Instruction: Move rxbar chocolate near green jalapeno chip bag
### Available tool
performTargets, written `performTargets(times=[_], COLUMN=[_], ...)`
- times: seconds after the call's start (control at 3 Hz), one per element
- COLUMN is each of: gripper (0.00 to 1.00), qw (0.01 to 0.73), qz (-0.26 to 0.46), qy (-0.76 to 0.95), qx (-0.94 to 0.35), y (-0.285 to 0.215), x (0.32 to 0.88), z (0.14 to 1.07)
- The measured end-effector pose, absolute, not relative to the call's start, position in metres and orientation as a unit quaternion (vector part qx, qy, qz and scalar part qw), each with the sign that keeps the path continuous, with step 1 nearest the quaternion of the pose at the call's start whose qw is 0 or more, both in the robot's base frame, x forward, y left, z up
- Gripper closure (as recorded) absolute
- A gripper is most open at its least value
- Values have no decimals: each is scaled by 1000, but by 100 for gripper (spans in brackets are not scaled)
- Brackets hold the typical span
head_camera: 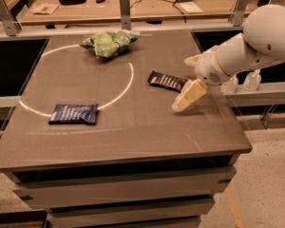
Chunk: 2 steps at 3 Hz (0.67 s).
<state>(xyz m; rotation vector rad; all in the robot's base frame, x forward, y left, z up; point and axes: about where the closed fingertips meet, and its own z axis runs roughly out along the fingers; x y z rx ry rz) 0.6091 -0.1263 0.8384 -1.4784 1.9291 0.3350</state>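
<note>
The rxbar chocolate (pixel 167 81) is a small dark flat wrapper with white lettering, lying on the right half of the table. The green jalapeno chip bag (pixel 108 42) is a crumpled light green bag at the table's far middle. My gripper (pixel 186 98) hangs from the white arm on the right, just right of and slightly nearer than the rxbar, pointing down and left above the table top. It holds nothing that I can see.
A dark blue flat wrapper (pixel 74 113) lies at the table's near left. A bright ring of light curves across the table's (pixel 133 132) left half. A cluttered bench (pixel 147 4) stands behind; the table's right edge is under the arm.
</note>
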Motion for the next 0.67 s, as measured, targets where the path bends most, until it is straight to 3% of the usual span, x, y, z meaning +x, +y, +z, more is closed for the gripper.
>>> performTargets(times=[0.67], gripper=[0], qw=[333], qz=[171], qy=[758], qx=[-534], y=[-110], x=[627], z=[834])
